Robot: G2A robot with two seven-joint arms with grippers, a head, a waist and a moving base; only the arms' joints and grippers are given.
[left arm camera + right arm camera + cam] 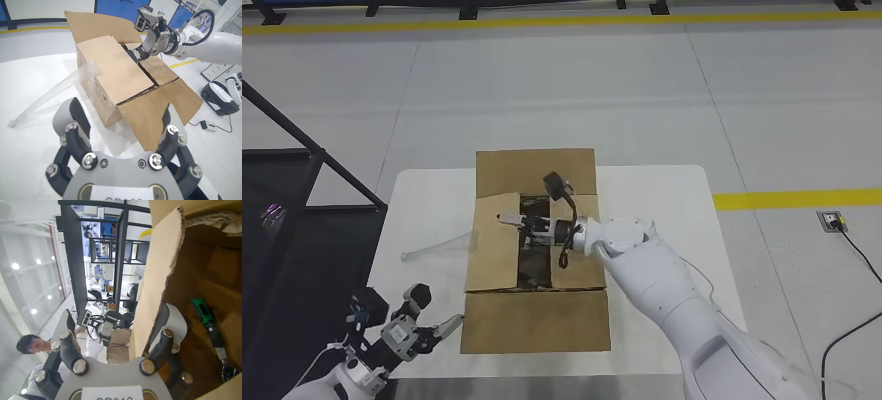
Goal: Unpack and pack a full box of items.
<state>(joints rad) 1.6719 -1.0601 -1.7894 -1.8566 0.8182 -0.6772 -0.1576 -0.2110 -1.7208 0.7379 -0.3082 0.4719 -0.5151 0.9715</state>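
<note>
Cardboard box sits about the middle of the white desk, with its far flap spread flat toward the desk's far edge and its near flap spread toward the near edge. The side flap hinged toward the desk's left edge lies folded over that half of the opening, and a dark gap into the box shows beside it. The right gripper is over this gap at the inner edge of that flap. In the right wrist view its jaws stand wide, one finger inside the box and the other outside, with the flap's ragged cardboard edge passing between them; whether either finger touches the cardboard cannot be told. Down on the box floor lies a ratchet wrench with a green-and-black handle, its metal head pointing away from the flap. A translucent tape strip hangs from the box's left wall and trails across the desk toward the left edge, its free end resting on the surface. The left gripper is near the desk's near-left corner, close to the box, facing its near-left corner. Its jaws are spread wide with nothing between them.
</note>
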